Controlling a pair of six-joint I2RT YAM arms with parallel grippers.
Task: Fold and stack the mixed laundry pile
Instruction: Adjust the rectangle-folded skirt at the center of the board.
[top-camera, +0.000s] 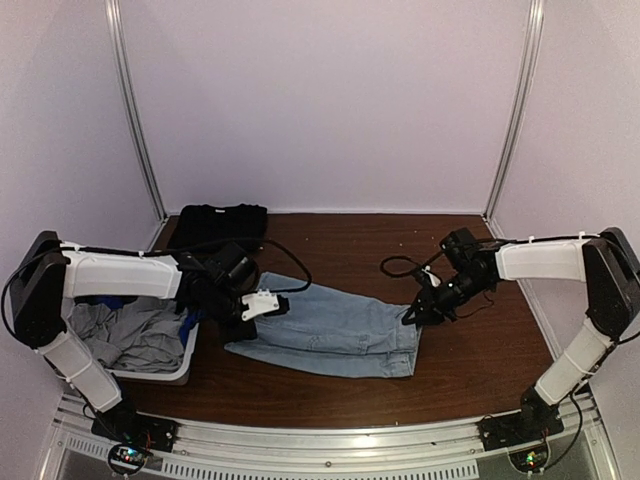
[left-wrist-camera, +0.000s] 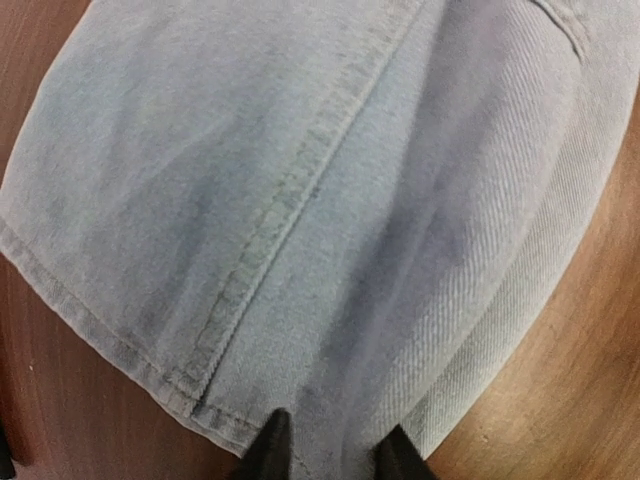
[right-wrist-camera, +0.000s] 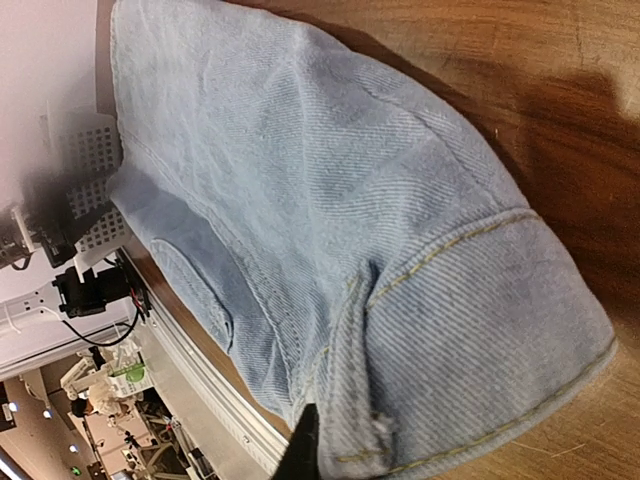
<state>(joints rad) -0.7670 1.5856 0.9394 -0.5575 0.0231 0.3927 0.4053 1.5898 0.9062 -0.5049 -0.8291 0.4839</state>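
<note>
A light-blue denim piece (top-camera: 330, 335) lies folded flat across the middle of the table. My left gripper (top-camera: 243, 318) is at its left end. In the left wrist view the two black fingertips (left-wrist-camera: 270, 445) stand apart over the denim (left-wrist-camera: 300, 180), with a raised fold of the cloth between them. My right gripper (top-camera: 413, 318) is at the denim's right end. In the right wrist view one black finger (right-wrist-camera: 305, 445) shows against a bunched seam of the denim (right-wrist-camera: 330, 200), and the cloth hides the other finger. A black shirt (top-camera: 220, 225) lies folded at the back left.
A white slatted basket (top-camera: 160, 375) stands at the near left and holds grey garments (top-camera: 135, 335) and a bright-blue item (top-camera: 190, 322). Its wall (right-wrist-camera: 95, 150) also shows in the right wrist view. A black cable loops over the table behind the denim.
</note>
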